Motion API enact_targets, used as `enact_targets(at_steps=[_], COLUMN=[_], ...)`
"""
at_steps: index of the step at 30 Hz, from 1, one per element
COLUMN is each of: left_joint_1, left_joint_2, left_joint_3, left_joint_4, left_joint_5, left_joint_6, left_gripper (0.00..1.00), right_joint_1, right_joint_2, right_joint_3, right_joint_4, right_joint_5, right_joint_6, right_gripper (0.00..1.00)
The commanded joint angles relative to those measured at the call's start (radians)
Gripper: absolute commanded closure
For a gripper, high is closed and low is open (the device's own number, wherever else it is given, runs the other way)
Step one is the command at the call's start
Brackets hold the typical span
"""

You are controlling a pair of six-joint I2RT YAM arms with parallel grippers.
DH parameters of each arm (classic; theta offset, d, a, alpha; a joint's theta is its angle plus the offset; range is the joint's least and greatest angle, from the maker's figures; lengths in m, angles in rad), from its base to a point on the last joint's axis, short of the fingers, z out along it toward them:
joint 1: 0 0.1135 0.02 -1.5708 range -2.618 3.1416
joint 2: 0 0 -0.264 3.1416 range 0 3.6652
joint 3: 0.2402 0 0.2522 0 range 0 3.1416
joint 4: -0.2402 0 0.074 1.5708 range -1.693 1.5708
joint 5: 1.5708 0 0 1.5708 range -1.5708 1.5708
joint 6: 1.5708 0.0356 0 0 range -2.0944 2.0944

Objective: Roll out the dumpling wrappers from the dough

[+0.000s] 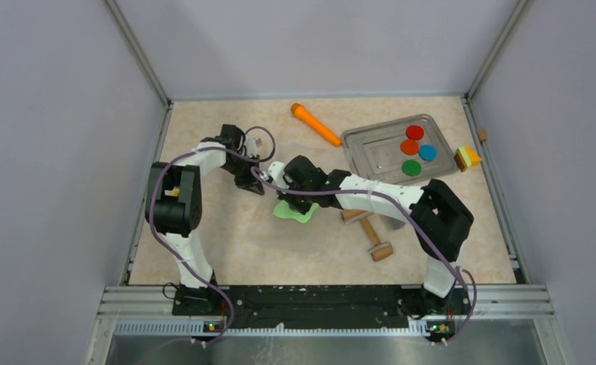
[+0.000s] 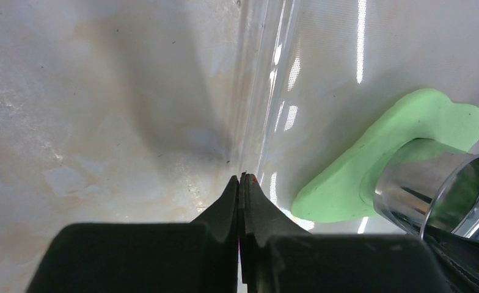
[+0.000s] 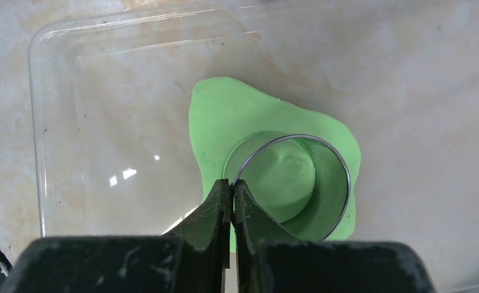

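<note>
Right pincer (image 3: 232,182): I read it clenched on the rim of the steel ring cutter (image 3: 342,201) | cutter stands in the dough (image 3: 243,116) | dough: flat lime-green sheet on the clear mat (image 3: 102,122), mid-bench (image 3: 420,73) | left pincer (image 2: 241,178): clenched, tips at the mat's edge, just beside the dough; I cannot tell whether they nip the mat.

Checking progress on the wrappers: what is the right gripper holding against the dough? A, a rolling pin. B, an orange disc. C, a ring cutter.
C: the right gripper is pinched on the rim of a ring cutter that sits on the dough.
</note>
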Motion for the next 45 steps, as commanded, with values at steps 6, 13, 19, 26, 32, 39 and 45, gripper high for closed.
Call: enact_targets(at_steps=[6,13,19,26,32,39,45], left_joint_1=[-0.007,-0.007,-0.007,-0.007,-0.007,-0.007,-0.007], left_joint_2=[-0.022,-0.039,-0.044,-0.040,-0.042,-0.041,-0.035], left_joint_3=[-0.021,-0.024,-0.032,-0.026,-0.025,-0.028,-0.026], left_joint_4=[-0.025,-0.025,-0.014,-0.014,-0.014,-0.013,-0.011], left_joint_5=[-0.027,-0.015,0.006,0.016,0.016,0.015,0.015], left_joint_6=[0.031,0.030,0.023,0.025,0.023,0.023,0.022], left_gripper=[1.00,1.00,1.00,1.00,1.00,1.00,1.00], right_joint_1=[0.003,0.003,0.003,0.003,0.003,-0.001,-0.007], right_joint_2=[-0.091,-0.100,-0.082,-0.048,-0.022,-0.014,-0.007], right_joint_3=[0.045,0.040,0.031,0.010,0.005,-0.032,-0.046], right_joint_4=[0.009,0.006,-0.059,-0.095,-0.100,-0.094,-0.084], right_joint_5=[-0.114,-0.125,-0.196,-0.239,-0.239,-0.225,-0.226], right_joint_6=[-0.090,-0.126,-0.266,-0.472,-0.520,-0.549,-0.555], right_gripper=[1.00,1.00,1.00,1.00,1.00,1.00,1.00])
